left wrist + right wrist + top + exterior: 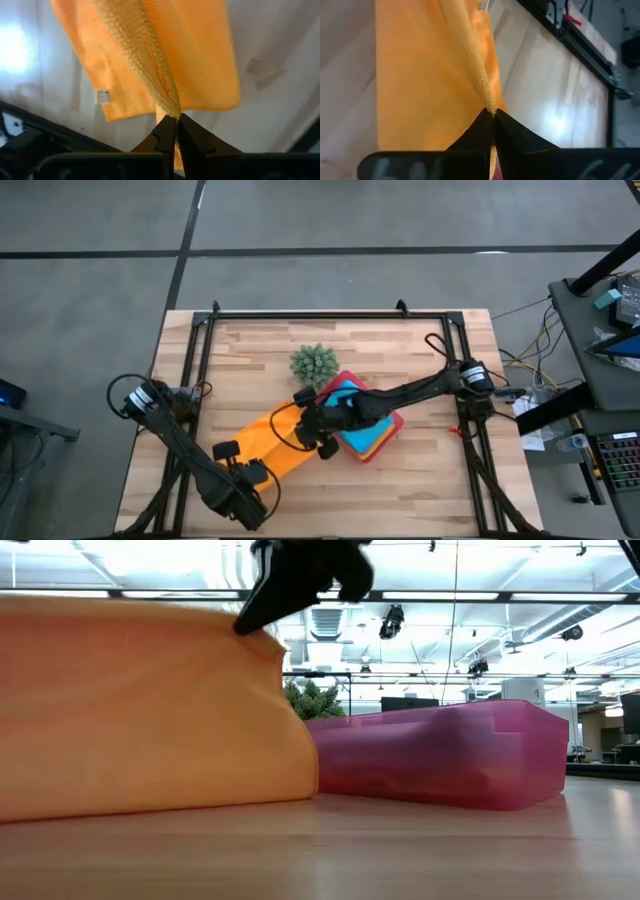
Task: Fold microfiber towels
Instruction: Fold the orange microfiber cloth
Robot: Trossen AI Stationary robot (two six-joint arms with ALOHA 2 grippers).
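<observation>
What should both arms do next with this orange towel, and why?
Probably carry the pinched edge across and lay it down to make the fold. The left gripper and right gripper each have jaws shut on the orange towel, which hangs lifted beside the pink tray.

Camera layout around the soft orange microfiber towel (268, 442)

Overhead view looks straight down; low view faces level across, close beside it; both wrist views sit nearest, sharing its pinched edge.
</observation>
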